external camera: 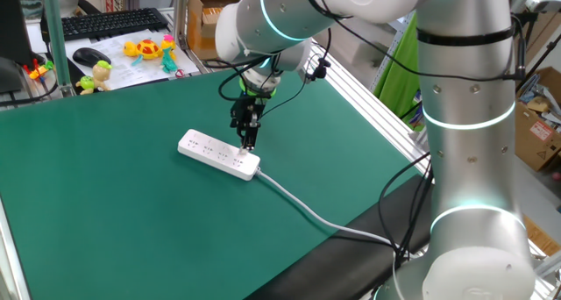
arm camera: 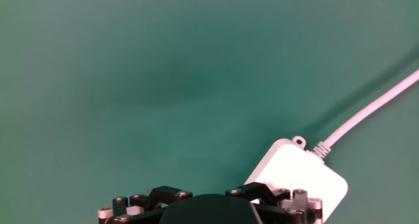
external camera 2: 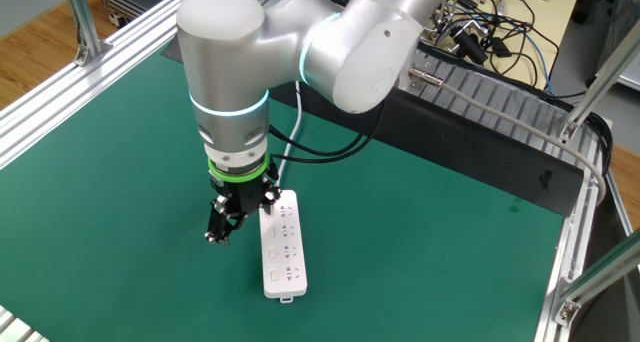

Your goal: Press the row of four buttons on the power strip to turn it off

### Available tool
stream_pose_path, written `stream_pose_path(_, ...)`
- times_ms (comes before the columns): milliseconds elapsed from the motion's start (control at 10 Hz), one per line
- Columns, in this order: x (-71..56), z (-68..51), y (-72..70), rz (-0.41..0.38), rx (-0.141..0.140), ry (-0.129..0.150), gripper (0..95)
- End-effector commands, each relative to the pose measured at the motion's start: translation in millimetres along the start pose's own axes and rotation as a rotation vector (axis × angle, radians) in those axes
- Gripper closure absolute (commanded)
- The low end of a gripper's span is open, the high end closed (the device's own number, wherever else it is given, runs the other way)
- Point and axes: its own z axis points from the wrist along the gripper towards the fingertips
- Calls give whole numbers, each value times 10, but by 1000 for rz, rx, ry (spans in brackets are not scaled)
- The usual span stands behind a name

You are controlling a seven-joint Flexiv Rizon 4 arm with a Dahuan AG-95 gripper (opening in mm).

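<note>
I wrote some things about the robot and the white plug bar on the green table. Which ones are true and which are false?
1. The power strip lies flat on the green mat. True.
2. The gripper is lifting the strip into the air. False: the strip rests on the mat, and the gripper stands over its cable end, pointing down with its jaws open.
3. A white cable runs from one end of the strip toward the mat's edge. True.
4. The strip is black. False: it is white.
5. A black keyboard sits on the green mat beside the strip. False: it is on another table beyond the mat.
</note>
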Motion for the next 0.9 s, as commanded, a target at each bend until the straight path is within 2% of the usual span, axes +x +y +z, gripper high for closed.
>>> stream_pose_path(100,11,39,-11,4,-4,-6,0)
stream_pose_path(200,21,40,-27,15,1,7,0)
stream_pose_path(900,35,56,-48,27,5,24,0)
